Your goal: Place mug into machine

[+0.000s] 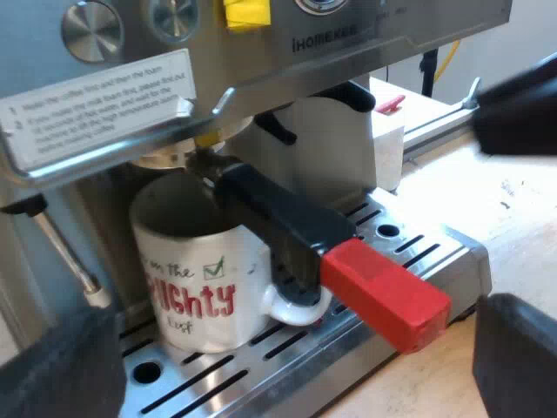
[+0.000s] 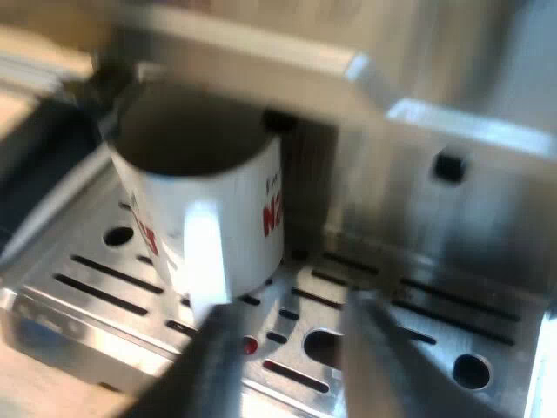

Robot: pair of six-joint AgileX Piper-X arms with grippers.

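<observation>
The mug (image 1: pixel 196 270) is stood on the drip tray (image 1: pixel 413 251) under the holder (image 1: pixel 287 222), presumably to catch coffee, its handle turned to six o'clock toward the right gripper (image 2: pixel 291 357). That gripper's fingers and the left gripper's (image 1: pixel 291 366) are spread apart.

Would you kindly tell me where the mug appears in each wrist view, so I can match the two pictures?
Left wrist view: the mug stands on the drip tray under the locked holder, whose red-ended handle crosses before it.
Right wrist view: the mug stands on the same tray, its handle toward the open right pincer.
Shared landmark: the slotted drip tray.
</observation>
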